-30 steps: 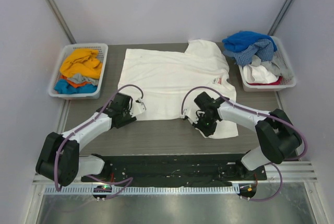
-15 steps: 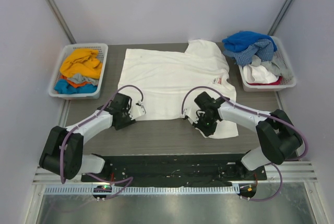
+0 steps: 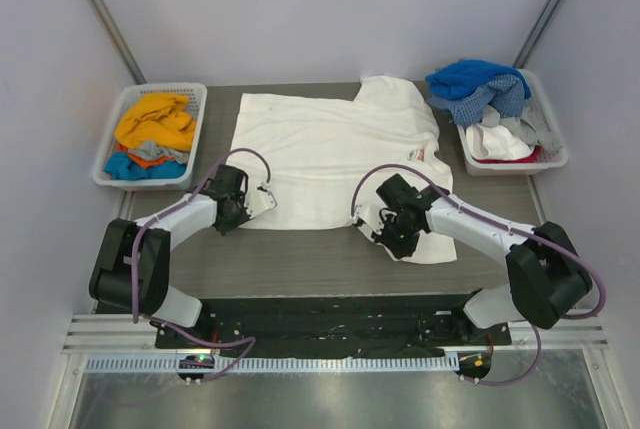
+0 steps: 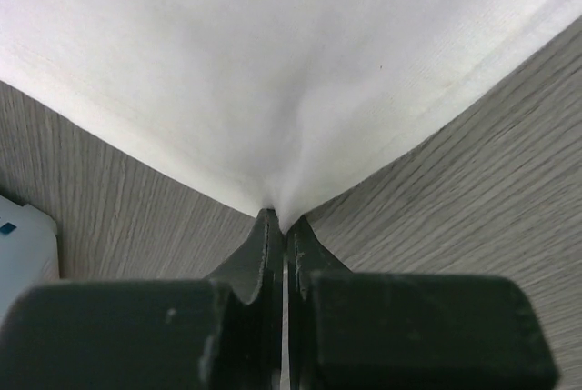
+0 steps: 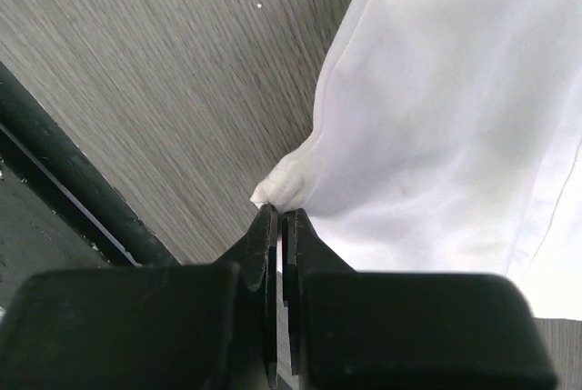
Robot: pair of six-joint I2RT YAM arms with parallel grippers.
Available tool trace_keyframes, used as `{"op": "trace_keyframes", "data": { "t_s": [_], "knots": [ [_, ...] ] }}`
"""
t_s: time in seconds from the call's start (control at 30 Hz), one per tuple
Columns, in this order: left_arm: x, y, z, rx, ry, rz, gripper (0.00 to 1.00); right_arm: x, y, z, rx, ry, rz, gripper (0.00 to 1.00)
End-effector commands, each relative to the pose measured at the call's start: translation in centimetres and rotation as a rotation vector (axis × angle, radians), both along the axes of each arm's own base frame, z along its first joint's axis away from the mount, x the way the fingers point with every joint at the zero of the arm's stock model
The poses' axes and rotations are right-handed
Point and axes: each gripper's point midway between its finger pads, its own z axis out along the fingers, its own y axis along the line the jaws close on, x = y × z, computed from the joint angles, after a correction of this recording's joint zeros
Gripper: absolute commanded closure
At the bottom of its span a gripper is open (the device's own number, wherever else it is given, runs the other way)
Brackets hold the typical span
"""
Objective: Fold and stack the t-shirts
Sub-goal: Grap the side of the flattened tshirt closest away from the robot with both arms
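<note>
At about ten o'clock on the table (image 3: 300, 261), a white slatted basket (image 3: 145, 183) holds orange and blue t-shirts (image 3: 155, 129), waiting their turn, I'd say. The left gripper (image 3: 260, 201) has its jaws pressed together on the seven-o'clock hem corner of the white t-shirt (image 3: 330, 144). That shirt lies spread flat mid-table, its red chest logo (image 3: 421, 154) toward three o'clock. The right gripper (image 3: 378, 233) is likewise pinched tight on a bunched bit of hem at about five o'clock. Holding both near corners looks like preparation for carrying the hem toward twelve o'clock in a fold. At two o'clock a second basket (image 3: 515, 168) holds blue and checked shirts (image 3: 478, 84).
</note>
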Motion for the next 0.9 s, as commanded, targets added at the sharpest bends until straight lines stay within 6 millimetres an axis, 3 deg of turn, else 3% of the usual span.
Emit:
{"op": "trace_keyframes", "data": {
  "t_s": [0.0,0.27,0.57,0.87],
  "knots": [
    [-1.8,-0.9,-0.4,-0.061,0.093,-0.002,1.00,0.2,0.2,2.0,0.022,-0.042,-0.006,0.99],
    [-3.4,-0.6,1.3,-0.074,0.092,0.018,1.00,-0.5,0.6,4.8,0.072,-0.044,0.025,0.99],
    [-4.7,-0.2,3.8,-0.077,0.050,0.011,1.00,-1.4,0.6,6.3,0.064,-0.022,0.082,0.99],
    [-1.6,-0.2,5.7,-0.048,-0.022,-0.007,1.00,0.3,1.3,8.9,0.071,-0.091,0.099,0.99]
  ]
}}
